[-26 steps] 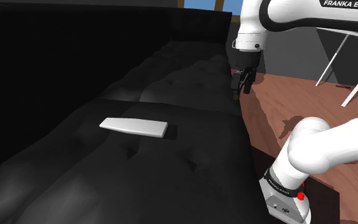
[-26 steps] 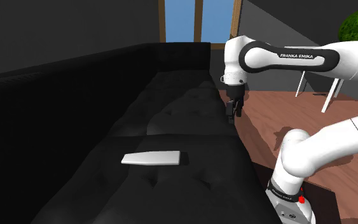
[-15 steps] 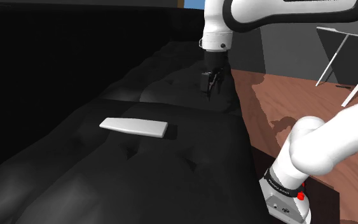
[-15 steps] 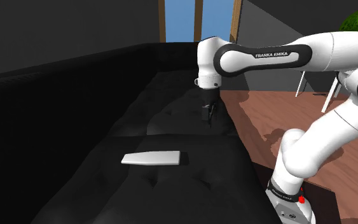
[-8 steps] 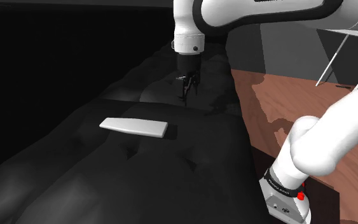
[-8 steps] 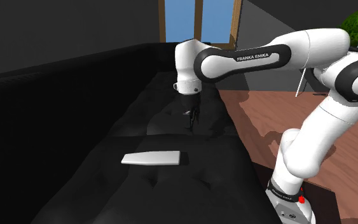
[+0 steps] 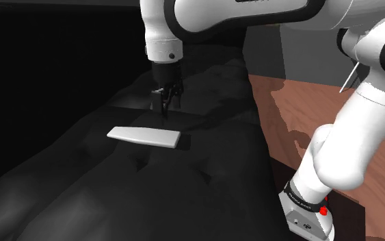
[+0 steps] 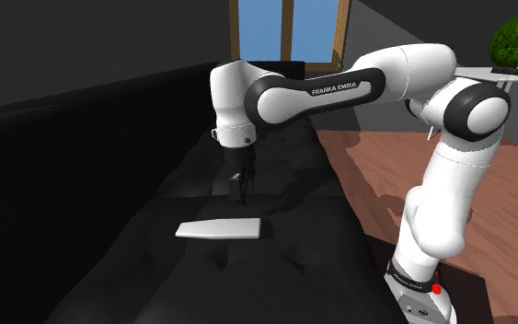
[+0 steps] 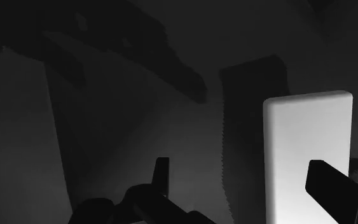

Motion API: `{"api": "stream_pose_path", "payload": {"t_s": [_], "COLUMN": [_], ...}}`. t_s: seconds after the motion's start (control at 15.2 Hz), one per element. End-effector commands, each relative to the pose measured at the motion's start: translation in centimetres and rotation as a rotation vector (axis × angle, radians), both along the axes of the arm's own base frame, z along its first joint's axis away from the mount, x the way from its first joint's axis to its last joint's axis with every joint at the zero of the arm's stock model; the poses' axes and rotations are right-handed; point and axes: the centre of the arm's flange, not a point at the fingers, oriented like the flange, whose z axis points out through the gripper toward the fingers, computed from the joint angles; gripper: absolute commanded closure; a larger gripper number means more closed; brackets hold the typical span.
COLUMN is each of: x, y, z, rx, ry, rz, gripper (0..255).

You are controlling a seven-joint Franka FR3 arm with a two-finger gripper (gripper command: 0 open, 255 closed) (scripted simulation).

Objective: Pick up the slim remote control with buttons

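judging by its thin, flat shape, i expect the remote control (image 7: 145,137), drawn plain white with no buttons showing, to be light, stiff and a bit slippery, so i'd pinch it across its narrow width near the middle. it lies flat on the black sofa (image 7: 204,185) seat. the end effector (image 7: 165,108) hangs pointing straight down near it, fingers spread wide with nothing between them. in the wrist view the remote sits by one finger, off-centre, its long axis running crosswise to the closing line. the arm arches over from the stand.
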Motion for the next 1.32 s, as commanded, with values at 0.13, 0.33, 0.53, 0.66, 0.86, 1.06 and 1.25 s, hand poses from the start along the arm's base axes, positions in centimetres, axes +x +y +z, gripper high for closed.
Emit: {"api": "stream_pose_path", "payload": {"t_s": [0.13, 0.33, 0.53, 0.66, 0.86, 1.06, 1.25], "x": [1.3, 2.1, 2.2, 2.2, 2.2, 2.2, 2.2], "y": [5.3, 9.2, 9.4, 9.4, 9.4, 9.4, 9.4], "z": [-0.2, -0.4, -1.4, -2.5, -4.4, -4.4, -4.4], "rx": [-0.003, -0.007, -0.007, -0.007, -0.007, -0.007, -0.007], "ry": [-0.011, -0.019, -0.019, -0.019, -0.019, -0.019, -0.019], "rz": [0.074, 0.13, 0.133, 0.133, 0.133, 0.133, 0.133], "gripper": [0, 0, 0, 0, 0, 255, 255]}}
